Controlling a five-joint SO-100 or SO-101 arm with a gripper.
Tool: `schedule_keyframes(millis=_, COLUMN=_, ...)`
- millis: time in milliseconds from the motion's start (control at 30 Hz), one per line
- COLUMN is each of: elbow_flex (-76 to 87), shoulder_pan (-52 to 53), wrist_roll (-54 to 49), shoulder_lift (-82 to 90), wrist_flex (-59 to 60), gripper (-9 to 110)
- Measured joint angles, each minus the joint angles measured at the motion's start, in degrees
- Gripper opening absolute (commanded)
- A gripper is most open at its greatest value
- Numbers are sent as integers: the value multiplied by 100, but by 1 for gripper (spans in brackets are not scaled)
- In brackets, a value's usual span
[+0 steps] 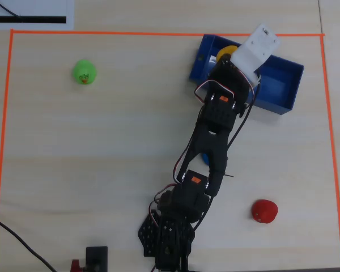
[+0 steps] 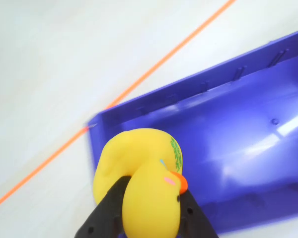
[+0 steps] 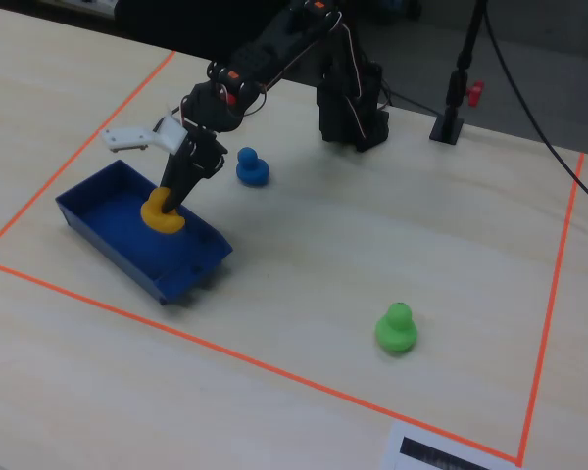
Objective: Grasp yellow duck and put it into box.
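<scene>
1. Looking at the wrist view, the jaws (image 2: 151, 208) are clamped on the yellow duck (image 2: 144, 178), one black finger (image 2: 107, 213) on each side of its body, with the orange beak poking out toward the right of that view.

2. Key relation: the duck hangs over the blue box (image 3: 127, 245), not beside it. In the fixed view the yellow duck (image 3: 161, 213) sits in line with the box interior, roughly mid-length and toward the wall nearest the arm. I can't tell from any view whether it's touching the box floor or just above it.

3. In the overhead view only a sliver of the yellow duck (image 1: 226, 51) shows, tucked under the white wrist part, near the left short end of the blue box (image 1: 283, 85). So it's inside the walls but close to that end and to the far long wall, not centred.

4. My take: carrying is basically done and what's left is letting go. The drop path is straight down into the box, so opening the jaws where they are should land it inside.

5. Only worry is a round duck bouncing or rolling toward the near low wall.

6. Green duck (image 3: 397, 328), blue duck (image 3: 251, 167) and red duck (image 1: 264, 211) sit on the surface (image 3: 372, 245), well apart from the box.
</scene>
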Motion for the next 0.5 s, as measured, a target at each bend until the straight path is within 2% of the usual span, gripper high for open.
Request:
schedule_keyframes(millis=167, elbow_flex=-185, shoulder_pan=290, wrist_roll=-229, shoulder_lift=-519, wrist_flex=-308, gripper=1)
schedule_keyframes(millis=233, elbow_flex=-272, shoulder_pan=378, wrist_roll=-272, shoulder_lift=-650, wrist_flex=-343, gripper=14)
schedule_keyframes(millis=267, elbow_flex=-281, shoulder_pan=413, wrist_roll=-299, shoulder_lift=-686, wrist_flex=-352, gripper=16)
schedule_keyframes(millis=400, elbow_flex=-281, shoulder_pan=457, wrist_roll=-413, shoulder_lift=-756, wrist_flex=-369, gripper=25)
schedule_keyframes(millis=500, elbow_flex=-281, shoulder_pan=475, wrist_roll=-439, shoulder_lift=-756, wrist_flex=-413, gripper=27)
